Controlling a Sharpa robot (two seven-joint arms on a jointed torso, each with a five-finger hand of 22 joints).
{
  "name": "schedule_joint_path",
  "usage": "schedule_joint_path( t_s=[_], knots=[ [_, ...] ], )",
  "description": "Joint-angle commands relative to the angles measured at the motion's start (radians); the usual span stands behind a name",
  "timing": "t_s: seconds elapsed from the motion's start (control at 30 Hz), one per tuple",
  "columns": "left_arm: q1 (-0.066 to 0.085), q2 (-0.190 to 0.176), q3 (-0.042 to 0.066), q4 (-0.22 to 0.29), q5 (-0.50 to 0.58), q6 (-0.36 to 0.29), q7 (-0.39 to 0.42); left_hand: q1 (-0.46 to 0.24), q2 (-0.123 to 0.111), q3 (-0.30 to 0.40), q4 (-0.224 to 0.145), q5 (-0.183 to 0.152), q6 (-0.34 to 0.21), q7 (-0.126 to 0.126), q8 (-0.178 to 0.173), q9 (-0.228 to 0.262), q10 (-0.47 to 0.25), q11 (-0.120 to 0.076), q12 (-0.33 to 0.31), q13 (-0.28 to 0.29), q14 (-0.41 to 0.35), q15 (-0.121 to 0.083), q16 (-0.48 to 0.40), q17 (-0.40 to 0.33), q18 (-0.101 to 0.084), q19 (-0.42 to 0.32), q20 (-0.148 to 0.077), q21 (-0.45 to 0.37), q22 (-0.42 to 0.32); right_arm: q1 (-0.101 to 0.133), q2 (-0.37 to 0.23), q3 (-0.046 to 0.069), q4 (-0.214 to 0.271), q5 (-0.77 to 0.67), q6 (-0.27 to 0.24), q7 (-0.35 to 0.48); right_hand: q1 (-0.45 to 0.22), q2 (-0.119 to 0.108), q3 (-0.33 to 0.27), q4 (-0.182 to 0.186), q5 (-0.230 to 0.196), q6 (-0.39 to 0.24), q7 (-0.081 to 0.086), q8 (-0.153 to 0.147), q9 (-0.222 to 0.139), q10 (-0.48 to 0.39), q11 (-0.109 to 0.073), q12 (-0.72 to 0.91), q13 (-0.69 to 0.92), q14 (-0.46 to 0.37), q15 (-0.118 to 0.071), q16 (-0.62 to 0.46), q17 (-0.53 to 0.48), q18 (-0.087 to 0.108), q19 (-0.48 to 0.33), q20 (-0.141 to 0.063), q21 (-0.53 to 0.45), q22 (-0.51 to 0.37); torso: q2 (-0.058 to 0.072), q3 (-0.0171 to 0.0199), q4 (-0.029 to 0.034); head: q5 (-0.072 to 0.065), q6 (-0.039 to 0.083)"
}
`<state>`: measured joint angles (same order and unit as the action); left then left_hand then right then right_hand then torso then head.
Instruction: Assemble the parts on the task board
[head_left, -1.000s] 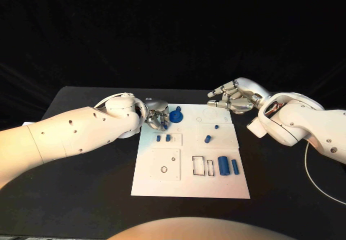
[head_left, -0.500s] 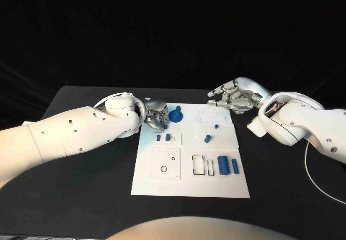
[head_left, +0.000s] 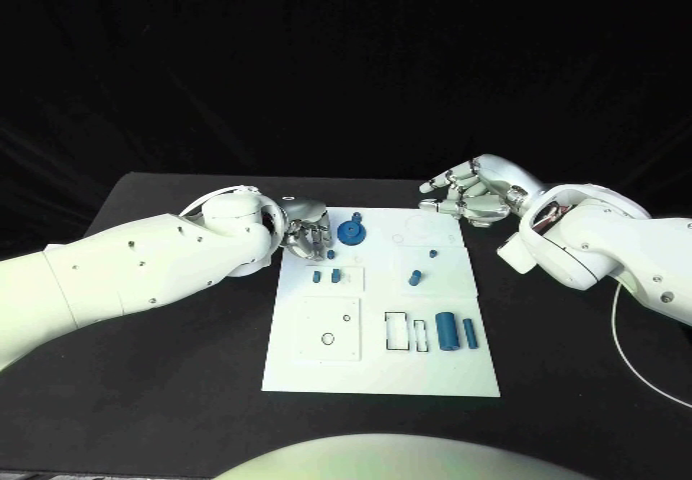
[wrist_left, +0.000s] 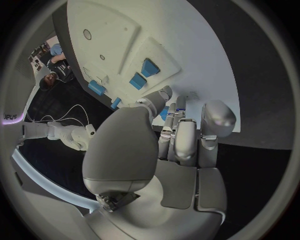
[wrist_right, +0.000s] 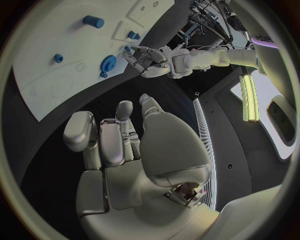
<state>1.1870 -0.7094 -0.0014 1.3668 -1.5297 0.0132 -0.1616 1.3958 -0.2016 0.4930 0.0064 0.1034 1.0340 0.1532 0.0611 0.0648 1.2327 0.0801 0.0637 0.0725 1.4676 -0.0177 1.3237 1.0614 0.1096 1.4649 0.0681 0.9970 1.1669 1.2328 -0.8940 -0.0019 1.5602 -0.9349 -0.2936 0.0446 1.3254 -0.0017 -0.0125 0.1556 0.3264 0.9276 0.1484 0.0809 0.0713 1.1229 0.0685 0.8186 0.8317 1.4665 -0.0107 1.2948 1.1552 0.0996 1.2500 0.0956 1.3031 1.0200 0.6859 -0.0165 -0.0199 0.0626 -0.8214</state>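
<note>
Head view: your left hand (head_left: 306, 232) sits at the board's (head_left: 381, 370) far left corner, fingers curled beside the blue gear (head_left: 353, 234); they do not grip it. Your right hand (head_left: 470, 196) hovers past the far right corner, fingers apart, empty.

Left wrist view: fingers (wrist_left: 177, 131) lie close together, a blue bit showing between them. The gear lies free on the board.

Right wrist view: keep the empty hand (wrist_right: 119, 145) off the board.

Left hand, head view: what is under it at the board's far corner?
The left hand hangs over the task board's far-left corner, beside the blue gear. Whatever lies beneath its fingers is covered.
</note>
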Motion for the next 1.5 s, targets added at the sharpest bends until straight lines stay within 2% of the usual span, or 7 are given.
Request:
schedule_joint_path(
  t_s=[0.03,0.13,0.23,0.37,0.53,0.67,1.5],
  knots=[
    [0.001,-0.016,0.004,0.013,0.044,-0.074,0.025,0.011,0.004,0.011,-0.002,0.006,0.007,0.002,0.007,0.002,-0.006,0.001,0.002,0.001,0.015,0.006,0.002,-0.004,-0.005,0.023,0.008,0.0,0.003,-0.001,-0.002,0.0,-0.021,-0.025,0.03,-0.001,0.048,0.005,0.022,-0.027,-0.028,0.025,0.003,0.007,0.002,-0.05,-0.008,-0.087,-0.073,0.01,-0.006,-0.037,-0.042,0.021,-0.022,-0.003,-0.022,-0.035,-0.001,-0.0004,0.0002,-0.003,0.001],
    [0.002,-0.039,0.01,0.021,0.151,-0.152,0.054,0.03,0.021,0.038,-0.014,0.003,0.041,0.002,0.023,0.007,0.0,0.0,0.005,0.003,0.01,0.005,0.0,-0.006,-0.002,0.015,0.009,-0.012,-0.003,-0.001,-0.004,0.0,-0.042,-0.083,0.05,-0.011,0.104,0.0,0.062,-0.058,-0.069,0.053,0.003,0.014,0.002,-0.086,-0.008,-0.208,-0.167,0.0,-0.008,-0.084,-0.095,0.024,-0.031,-0.007,-0.037,-0.056,-0.002,0.0007,-0.0003,-0.004,0.003],
    [0.004,-0.061,0.014,0.021,0.318,-0.224,0.096,0.048,0.024,0.076,-0.033,0.002,0.047,0.01,0.022,0.005,-0.009,0.007,0.001,0.0,-0.036,0.009,-0.082,-0.139,0.022,-0.029,0.012,-0.153,-0.093,-0.001,-0.005,0.0,-0.057,-0.174,0.072,-0.025,0.14,-0.012,0.107,-0.08,-0.094,0.074,0.008,0.016,0.001,-0.103,0.002,-0.349,-0.284,-0.004,-0.001,-0.12,-0.136,0.026,-0.035,-0.005,-0.047,-0.07,-0.003,0.0015,-0.0005,-0.005,0.007],
    [0.005,-0.089,0.015,0.018,0.724,-0.326,0.209,0.039,0.018,0.105,-0.044,0.001,0.034,0.024,0.012,0.001,-0.035,0.018,0.004,-0.005,-0.092,0.019,-0.179,-0.283,0.047,-0.086,0.02,-0.31,-0.192,-0.007,-0.004,0.0,-0.07,-0.386,0.105,-0.063,0.162,-0.041,0.185,-0.112,-0.117,0.113,0.008,0.019,-0.001,-0.07,0.012,-0.532,-0.443,0.001,0.006,-0.14,-0.154,0.027,-0.033,0.005,-0.052,-0.075,-0.001,0.0014,-0.0003,-0.021,0.016],
    [0.004,-0.101,0.006,0.033,1.233,-0.329,0.37,-0.003,0.02,0.086,-0.023,0.004,0.026,0.029,0.01,0.002,-0.05,0.025,0.012,-0.005,-0.148,0.026,-0.26,-0.403,0.066,-0.144,0.029,-0.447,-0.278,-0.025,0.007,0.0,-0.076,-0.609,0.123,-0.122,0.149,-0.065,0.237,-0.124,-0.126,0.143,0.002,0.015,-0.001,-0.052,0.015,-0.612,-0.535,0.0,0.009,-0.158,-0.173,0.027,-0.035,0.01,-0.057,-0.081,0.0,0.0003,0.0019,-0.039,0.02],
    [0.001,-0.108,0.0,0.057,1.445,-0.299,0.448,-0.035,0.02,0.05,-0.005,0.008,0.024,0.027,0.012,0.003,-0.051,0.024,0.021,-0.003,-0.162,0.029,-0.272,-0.424,0.069,-0.158,0.035,-0.469,-0.291,-0.038,0.023,0.0,-0.08,-0.711,0.134,-0.151,0.134,-0.08,0.273,-0.129,-0.13,0.156,0.001,0.007,-0.003,-0.039,0.016,-0.651,-0.594,-0.001,0.011,-0.172,-0.189,0.027,-0.034,0.013,-0.06,-0.085,0.001,-0.001,-0.0001,-0.039,0.022],
    [-0.008,-0.136,-0.007,0.131,1.591,-0.251,0.513,-0.034,0.033,0.003,-0.008,0.01,0.034,0.02,0.024,0.005,-0.041,0.016,0.049,0.002,-0.183,0.024,-0.283,-0.453,0.072,-0.165,0.035,-0.487,-0.304,-0.08,0.102,-0.006,-0.114,-0.814,0.225,-0.153,0.106,-0.102,0.343,-0.145,-0.143,0.165,-0.004,-0.014,-0.003,-0.026,0.017,-0.704,-0.703,0.002,0.008,-0.192,-0.212,0.029,-0.033,0.01,-0.068,-0.094,0.001,-0.0008,-0.0006,-0.038,0.02]
  ],
)
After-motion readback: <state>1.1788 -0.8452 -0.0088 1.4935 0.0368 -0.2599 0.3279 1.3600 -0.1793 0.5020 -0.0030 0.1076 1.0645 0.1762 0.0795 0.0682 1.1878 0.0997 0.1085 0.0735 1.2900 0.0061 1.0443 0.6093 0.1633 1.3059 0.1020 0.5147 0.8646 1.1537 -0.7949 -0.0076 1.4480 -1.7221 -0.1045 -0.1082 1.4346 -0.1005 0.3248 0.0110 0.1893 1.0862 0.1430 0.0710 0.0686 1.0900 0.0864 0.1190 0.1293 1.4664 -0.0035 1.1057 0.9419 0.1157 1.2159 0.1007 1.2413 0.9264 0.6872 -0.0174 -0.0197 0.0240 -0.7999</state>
